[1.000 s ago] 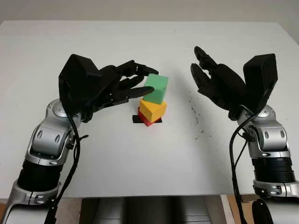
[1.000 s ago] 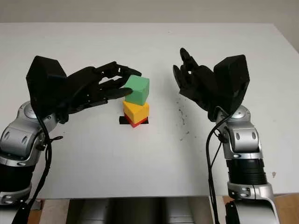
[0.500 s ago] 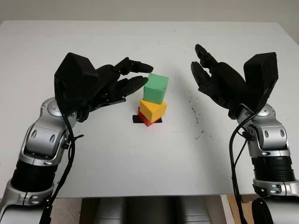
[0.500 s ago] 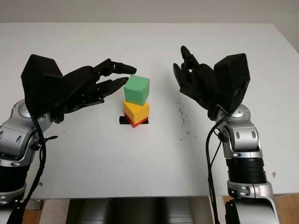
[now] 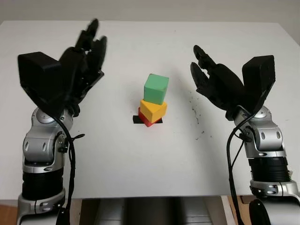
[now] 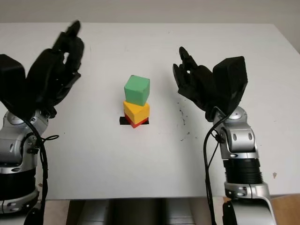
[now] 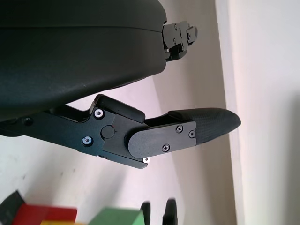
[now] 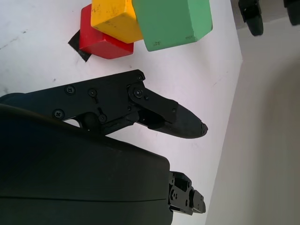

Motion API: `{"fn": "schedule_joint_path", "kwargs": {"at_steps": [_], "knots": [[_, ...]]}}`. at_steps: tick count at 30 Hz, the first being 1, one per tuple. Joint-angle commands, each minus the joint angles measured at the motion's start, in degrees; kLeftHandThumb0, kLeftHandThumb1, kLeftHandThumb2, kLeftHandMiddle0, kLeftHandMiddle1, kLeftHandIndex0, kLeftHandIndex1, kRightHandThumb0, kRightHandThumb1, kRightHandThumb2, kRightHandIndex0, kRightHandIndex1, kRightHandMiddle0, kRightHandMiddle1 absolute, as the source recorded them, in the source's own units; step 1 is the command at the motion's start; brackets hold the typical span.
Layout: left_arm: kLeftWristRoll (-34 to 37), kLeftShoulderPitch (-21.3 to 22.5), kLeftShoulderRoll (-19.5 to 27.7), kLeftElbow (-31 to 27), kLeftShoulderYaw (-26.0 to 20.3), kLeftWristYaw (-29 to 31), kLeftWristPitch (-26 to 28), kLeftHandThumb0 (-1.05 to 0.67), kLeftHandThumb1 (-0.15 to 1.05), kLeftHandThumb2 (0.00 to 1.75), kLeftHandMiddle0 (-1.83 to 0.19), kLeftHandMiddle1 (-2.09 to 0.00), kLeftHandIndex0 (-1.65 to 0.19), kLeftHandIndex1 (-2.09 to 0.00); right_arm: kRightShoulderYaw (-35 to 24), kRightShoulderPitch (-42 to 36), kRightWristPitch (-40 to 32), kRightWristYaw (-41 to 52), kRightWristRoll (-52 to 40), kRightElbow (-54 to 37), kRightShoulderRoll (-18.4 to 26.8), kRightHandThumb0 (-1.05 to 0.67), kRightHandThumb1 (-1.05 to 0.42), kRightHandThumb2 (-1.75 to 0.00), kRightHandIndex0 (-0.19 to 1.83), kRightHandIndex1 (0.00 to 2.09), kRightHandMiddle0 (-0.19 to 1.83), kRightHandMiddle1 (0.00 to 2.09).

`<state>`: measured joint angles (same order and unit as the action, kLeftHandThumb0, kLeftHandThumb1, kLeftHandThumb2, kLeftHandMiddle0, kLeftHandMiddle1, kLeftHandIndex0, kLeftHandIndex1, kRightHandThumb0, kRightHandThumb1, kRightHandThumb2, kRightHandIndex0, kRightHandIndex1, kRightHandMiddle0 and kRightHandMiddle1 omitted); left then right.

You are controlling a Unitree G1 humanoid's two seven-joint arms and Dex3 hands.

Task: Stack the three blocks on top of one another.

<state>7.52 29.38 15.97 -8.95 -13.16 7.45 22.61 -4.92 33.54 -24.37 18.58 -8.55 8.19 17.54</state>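
A three-block stack stands mid-table on a black tape mark (image 5: 137,120): the red block (image 5: 144,120) at the bottom, the yellow block (image 5: 153,110) on it, the green block (image 5: 156,88) on top. The upper two blocks sit turned a little against the red one. My left hand (image 5: 89,44) is open, raised well to the left of the stack and clear of it. My right hand (image 5: 202,70) is open, held up to the right of the stack, apart from it. The right wrist view shows the same stack with the green block (image 8: 171,22) uppermost.
The white table (image 5: 150,154) runs wide around the stack. A scatter of small dark specks (image 5: 194,110) marks the surface just right of the blocks. The table's front edge lies near the bottom of the head views.
My left hand let go of the green block and drew back up and to the left, away from the stack. The green block stays on top. The right hand barely moved.
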Motion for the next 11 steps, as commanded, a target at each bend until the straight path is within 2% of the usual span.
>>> {"fn": "schedule_joint_path", "kwargs": {"at_steps": [1,4,11], "knots": [[-0.3,-1.5,0.1,3.2,-0.7,-0.3,-3.8,-0.75,1.05,0.62,0.19,0.00,0.19,0.00,-0.1,-0.3,1.8,-0.9,-0.2,0.3,-1.3,-0.55,-1.05,-0.81,-0.19,0.00,-0.19,0.00],[-1.1,-2.9,0.2,7.4,-0.8,-0.6,-9.2,-0.75,1.05,0.61,0.19,0.00,0.19,0.00,0.0,-0.3,3.5,-1.8,-0.1,1.3,-2.7,-0.56,-1.05,-0.84,-0.19,0.00,-0.19,0.00],[-0.1,-6.9,-1.0,11.4,-0.8,-0.4,-14.9,-0.74,1.05,0.65,0.19,0.00,0.19,0.00,-0.3,0.0,6.4,-3.5,-0.3,4.1,-5.7,-0.61,-1.05,-0.87,-0.19,0.00,-0.19,0.00]]}}
